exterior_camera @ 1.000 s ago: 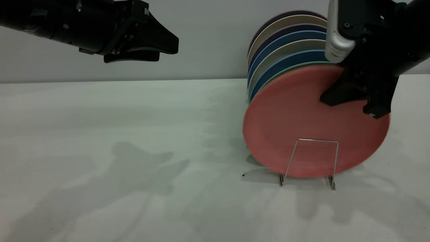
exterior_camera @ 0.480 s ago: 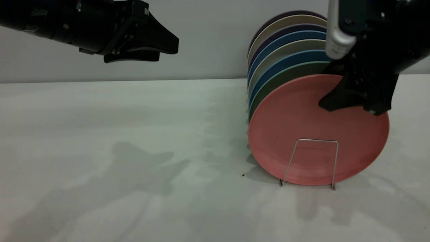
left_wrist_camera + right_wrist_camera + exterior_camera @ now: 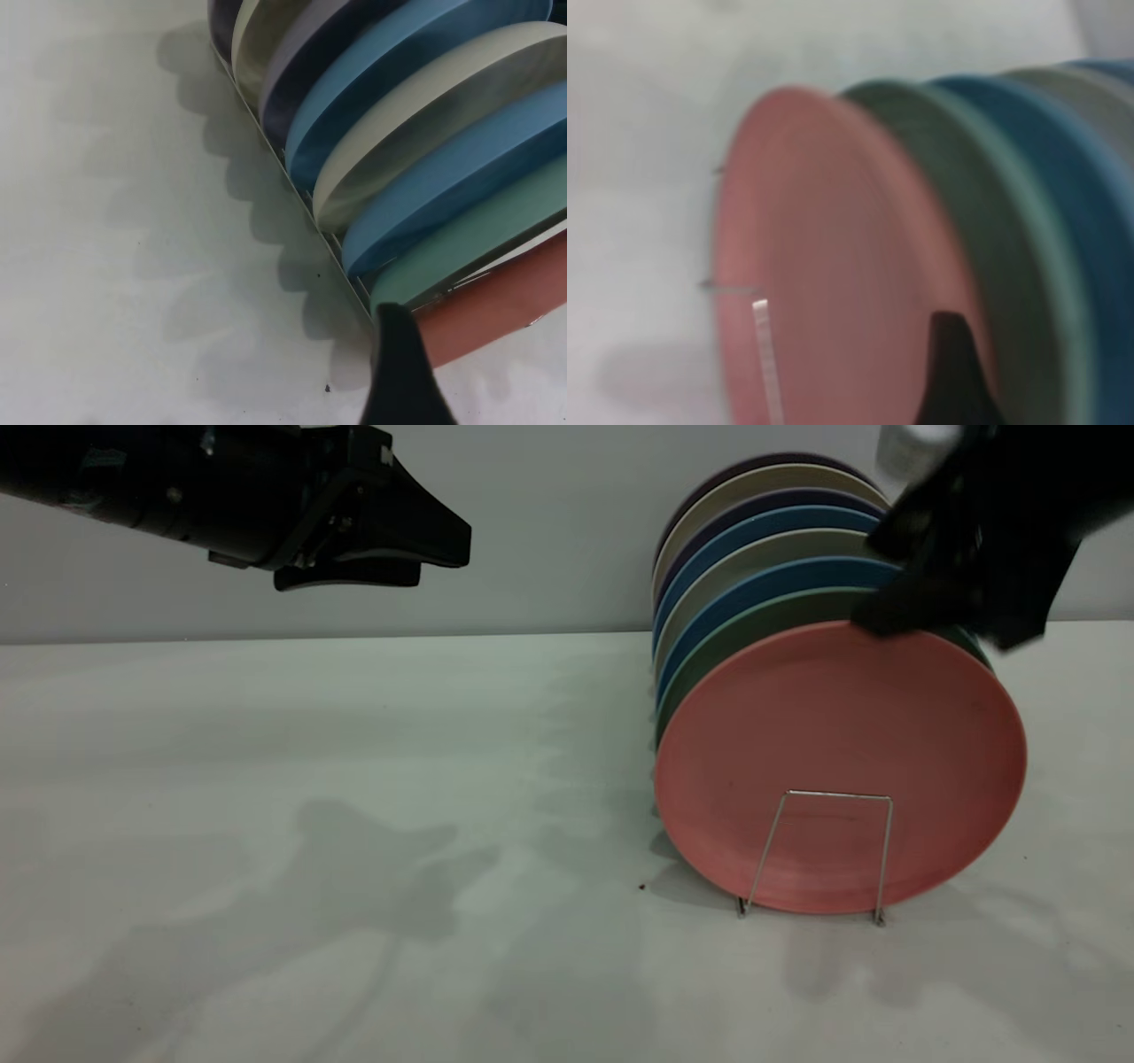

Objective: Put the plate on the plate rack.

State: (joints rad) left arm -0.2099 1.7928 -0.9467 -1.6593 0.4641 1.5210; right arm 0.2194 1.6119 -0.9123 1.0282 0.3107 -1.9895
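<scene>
The salmon-pink plate point(image 3: 833, 753) stands on edge in the front slot of the silver wire plate rack point(image 3: 828, 795), apart from the teal-green plate point(image 3: 753, 624) behind it. My right gripper point(image 3: 943, 627) is open and empty, just above the pink plate's upper right rim and clear of it. In the right wrist view the pink plate point(image 3: 833, 266) and a rack wire point(image 3: 766, 354) lie below one dark finger point(image 3: 948, 372). My left gripper point(image 3: 443, 565) is open and empty, parked high at the far left. The left wrist view shows the pink plate's edge point(image 3: 505, 301).
Behind the pink plate the rack holds several more upright plates: blue point(image 3: 762, 584), cream point(image 3: 753, 487) and dark purple. The left wrist view shows this row point(image 3: 416, 133) edge-on. A grey wall runs behind the white table point(image 3: 354, 779).
My right gripper lowered the pink plate into the front slot, let go of it and rose above its rim. The plate now stands still. The left arm has not moved.
</scene>
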